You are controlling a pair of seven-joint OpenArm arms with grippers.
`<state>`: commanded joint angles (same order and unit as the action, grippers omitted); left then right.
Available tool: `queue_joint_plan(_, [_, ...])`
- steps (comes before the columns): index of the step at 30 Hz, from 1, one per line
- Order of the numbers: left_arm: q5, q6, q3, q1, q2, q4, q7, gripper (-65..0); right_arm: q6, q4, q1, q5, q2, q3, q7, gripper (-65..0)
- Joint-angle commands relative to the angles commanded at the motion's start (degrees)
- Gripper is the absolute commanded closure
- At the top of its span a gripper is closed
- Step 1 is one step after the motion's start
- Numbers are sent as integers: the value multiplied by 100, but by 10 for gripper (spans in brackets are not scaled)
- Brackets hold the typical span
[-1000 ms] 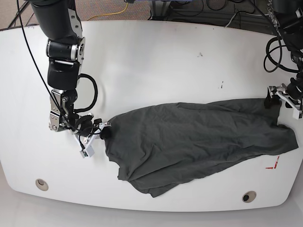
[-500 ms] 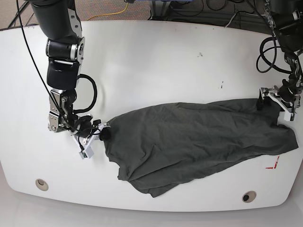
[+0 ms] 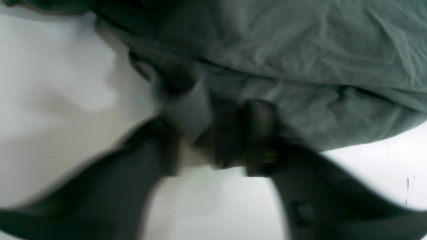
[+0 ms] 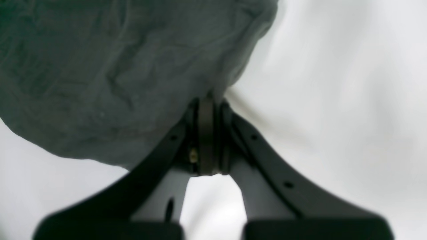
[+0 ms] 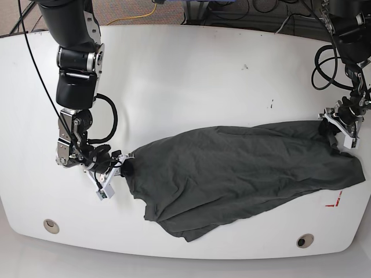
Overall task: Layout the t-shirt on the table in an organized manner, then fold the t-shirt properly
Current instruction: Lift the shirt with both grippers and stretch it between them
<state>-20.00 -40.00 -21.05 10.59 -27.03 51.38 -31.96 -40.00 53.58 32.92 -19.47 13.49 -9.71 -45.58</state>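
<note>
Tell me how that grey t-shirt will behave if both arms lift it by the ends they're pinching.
Likely floppy: the t-shirt lies wrinkled and folded over itself, so its middle should sag between the right gripper and left gripper. Probably light, since small pinches seem to hold it. It should slide easily on the smooth table.

Table (image 5: 191,75): far half bare and open to passage, apart from a few dark specks.
T-shirt (image 5: 243,174): spreads across the near middle and right, covering that surface; wrinkled, low.
Right gripper (image 5: 123,167): occupies the shirt's left tip, arm rising over the left edge.
Left gripper (image 5: 330,128): sits at the shirt's right upper corner.
Near-left corner: open, one grommet hole (image 5: 51,225).
Near-right: second hole (image 5: 305,240), red tape (image 5: 335,201) beside the hem.
</note>
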Motion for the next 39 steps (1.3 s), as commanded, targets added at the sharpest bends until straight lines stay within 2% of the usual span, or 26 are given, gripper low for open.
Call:
queue_joint_plan(3, [0,0,0,0,-35,0,0,-11,0,431,-88,0,0,-9,-176,0])
queue_joint_plan(4, [0,0,0,0,-35,0,0,0,0,571,-158,0,0,-9,-220,0])
queue_joint_plan(10, [0,0,-9,-9,-141,0,0,0,0,1266,-360,26,0,-9,-334,0])
queue_joint_plan(24, [-26,0,-53,-18,-132,220,-9,0,0,1600,-484,0,-26,-9,-519,0])
queue_joint_plan(27, [-114,0,-325,-202,-132,862,-273,0,0,2101,-554,0,0,-44,-923,0])
queue_joint_plan(36, [-325,0,-1266,-440,-141,2866,-1538,0,0,3763,-800,0,0,-615,-1890,0])
queue_joint_plan(39, [-325,0,-1380,-404,-158,3323,-1749,0,0,4237,-774,0,0,-765,-2180,0])
